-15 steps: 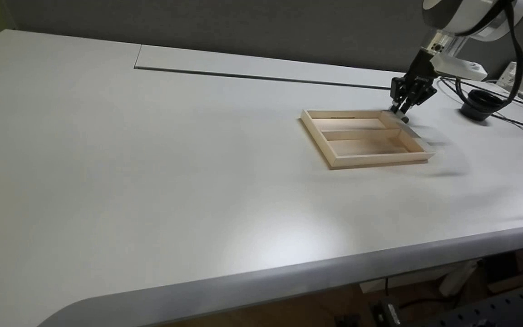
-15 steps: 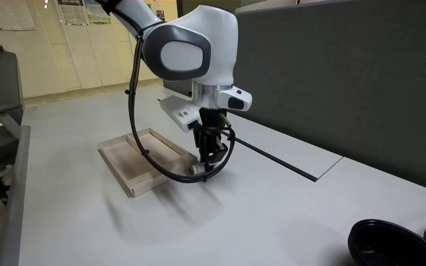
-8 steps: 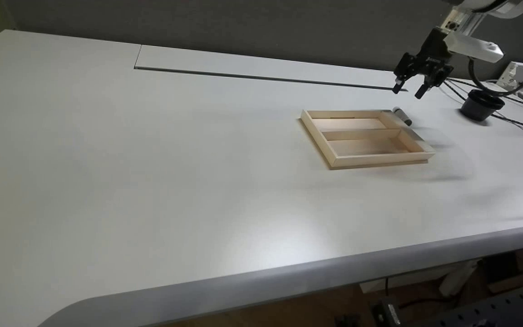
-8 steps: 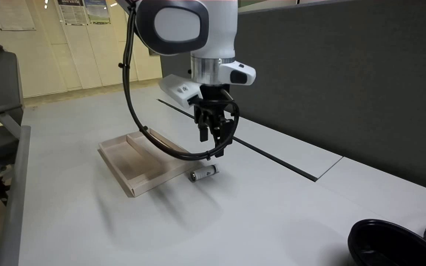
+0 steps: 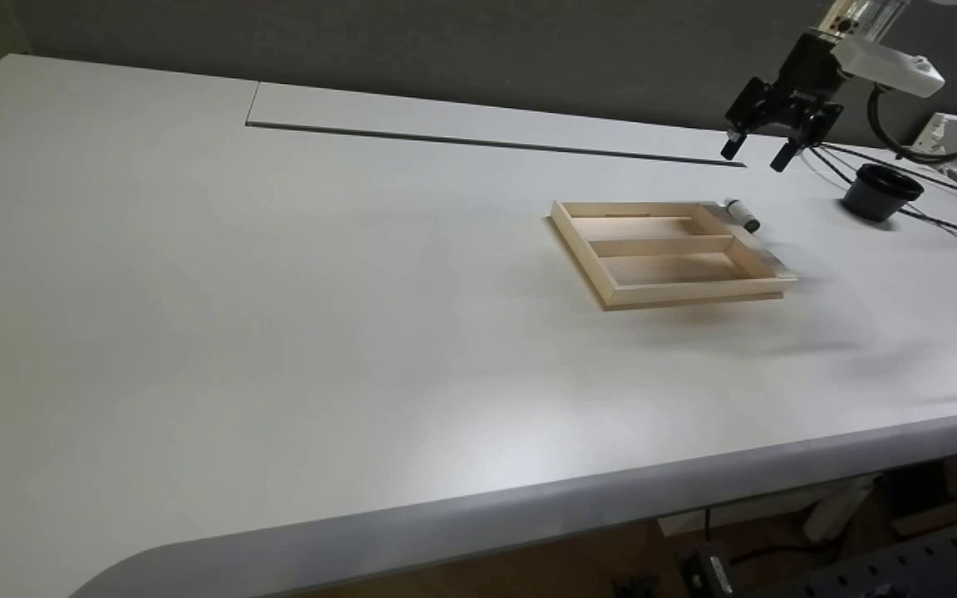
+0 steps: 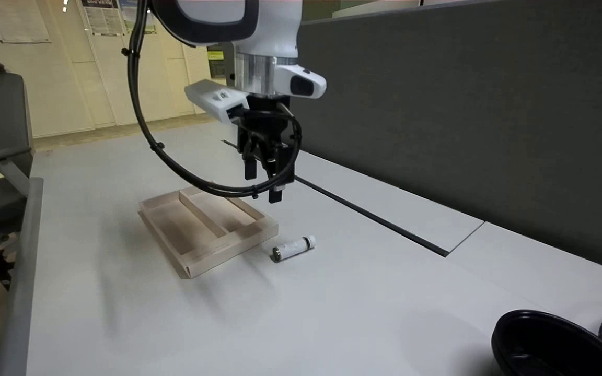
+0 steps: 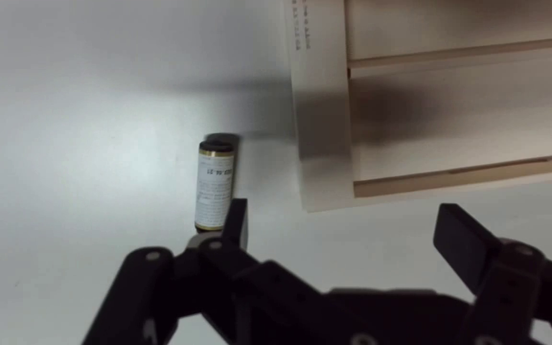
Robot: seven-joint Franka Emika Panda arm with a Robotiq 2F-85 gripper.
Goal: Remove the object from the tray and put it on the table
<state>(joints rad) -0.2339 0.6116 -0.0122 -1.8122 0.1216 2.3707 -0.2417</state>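
- The table (image 5: 321, 332) is smooth and white-grey, with a thick grey front edge that curves round at a front corner in an exterior view.
- The partition (image 6: 437, 104), dark grey, stands along the table's back edge in both exterior views.
- The chair (image 6: 0, 115), also grey, stands beyond the front edge in an exterior view.
- The arm (image 6: 278, 31), white with dark trim, reaches in above the table; the frame cuts off its upper part in both exterior views.
- The slot (image 6: 374, 217), long, thin and dark, runs alongside the back edge.
- The tray (image 6: 234, 246), shallow and rectangular, of light wood with a divider bar, lies flat on the table between the slot and the front edge.
- The gripper (image 5: 758, 153), black, hangs in the air over the table, its fingers (image 7: 234, 221) spread wide apart.
- The black container (image 5: 879, 199), round, sits on the table toward the back edge, well apart from the tray.
- The object (image 7: 214, 187), a small cylinder, lies on its side on the table, outside the tray: just beside it, with a strip of tabletop between, near the tray corner that faces the back edge. It has a white printed label with gold bands and a dark end; its other end lies partly behind the gripper in the wrist view.
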